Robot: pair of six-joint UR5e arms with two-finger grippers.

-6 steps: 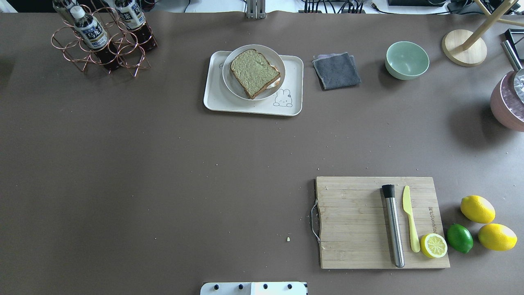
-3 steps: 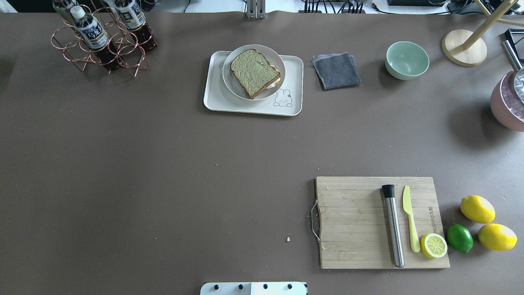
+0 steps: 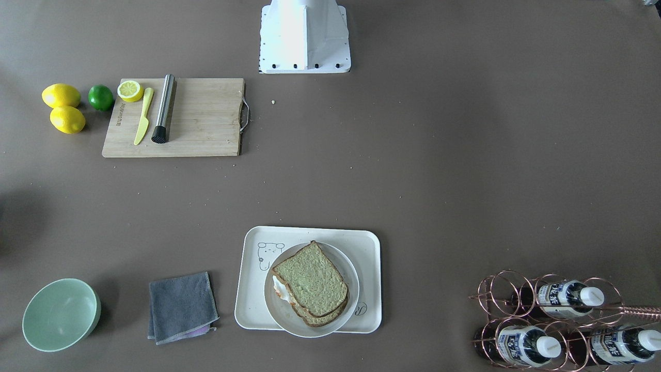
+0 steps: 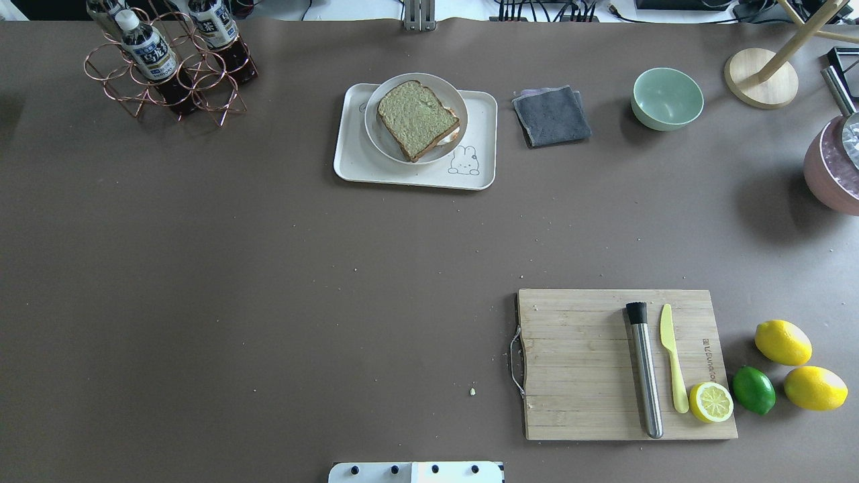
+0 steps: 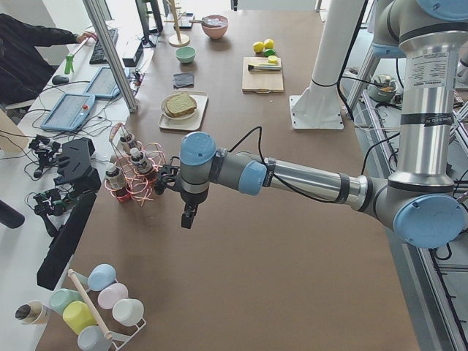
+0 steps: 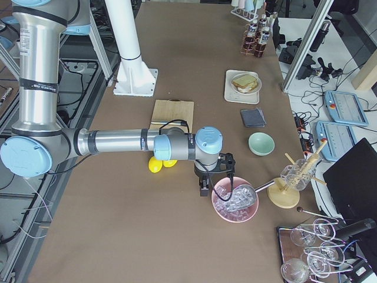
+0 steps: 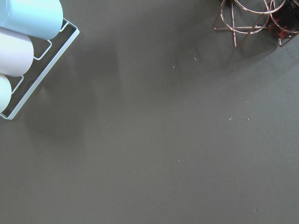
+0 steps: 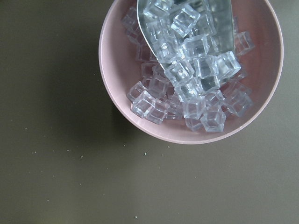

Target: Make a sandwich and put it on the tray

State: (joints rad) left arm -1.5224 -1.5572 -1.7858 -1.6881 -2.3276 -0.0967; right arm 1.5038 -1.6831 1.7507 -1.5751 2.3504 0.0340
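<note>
Overhead exterior: our brown-crusted greenish egg sandwich [image 4: 417,119] sits on the round white plate [image 4: 368,124], on the cream rectangular tray [image 4: 356,168] near the tabletop's far edge, so probably done. On the left gripper [image 5: 189,218] and right gripper [image 6: 204,187], we see nothing held.

Brown matte table [image 4: 268,268] (crumb-flecked) under even light; a white side bench [image 5: 18,175] holds tablets [image 5: 67,111].

— What lies on the brown desk [image 4: 268,268]?
— Far side: a cream-white rectangular plastic tray [image 4: 354,165], a folded grey cloth [image 4: 551,115], a pale green round bowl [image 4: 667,98]. Nearer: a wooden cutting board [image 4: 577,362].
</note>
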